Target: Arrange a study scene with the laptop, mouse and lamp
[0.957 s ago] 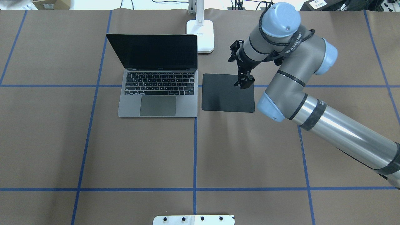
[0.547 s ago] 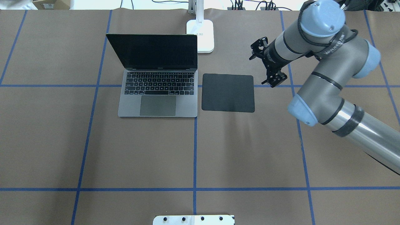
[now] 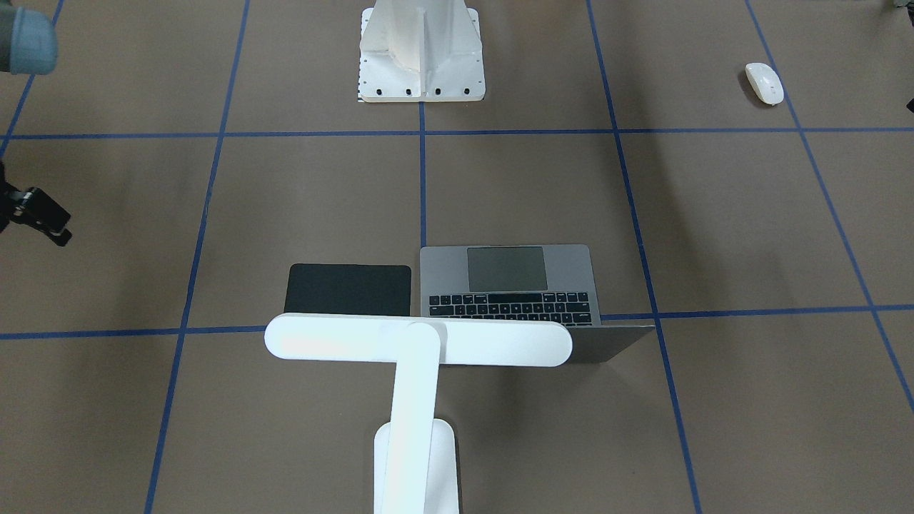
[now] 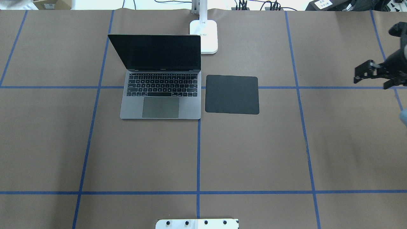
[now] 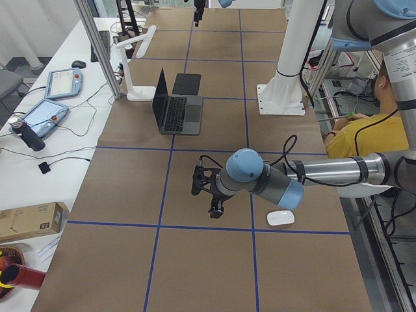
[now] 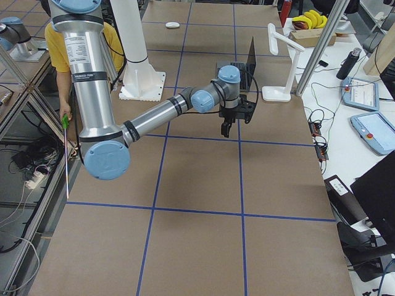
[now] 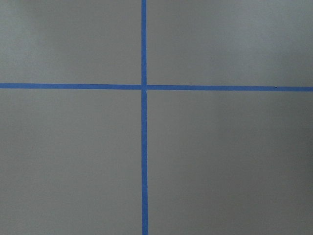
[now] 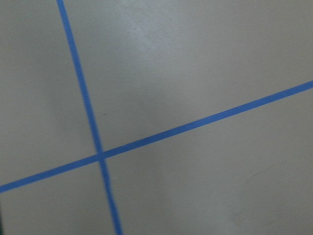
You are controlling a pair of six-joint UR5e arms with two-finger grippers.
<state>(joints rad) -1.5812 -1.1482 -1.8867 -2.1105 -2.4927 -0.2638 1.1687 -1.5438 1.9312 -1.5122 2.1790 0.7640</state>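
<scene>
The laptop (image 4: 160,95) stands open at the table's far middle and shows in the front view (image 3: 507,282). The white lamp (image 3: 418,340) stands behind it, with its base (image 4: 203,35) next to the lid. The white mouse (image 3: 764,82) lies far off on my left side, also in the left side view (image 5: 281,218). My left gripper (image 5: 209,195) hovers beside the mouse; it is open. My right gripper (image 4: 371,81) is empty, its jaws look apart, and it hangs above bare table at the right edge.
A flat black pad (image 4: 232,94) lies right of the laptop. The white pedestal (image 3: 421,50) with its bolted plate stands at the table's near middle. Blue tape lines cross the brown table (image 4: 254,152). An operator in yellow (image 5: 354,133) sits beside the table.
My right arm has swung away from the black pad's far right corner, out to the right edge of the overhead view. The laptop, pad and lamp have not moved.
</scene>
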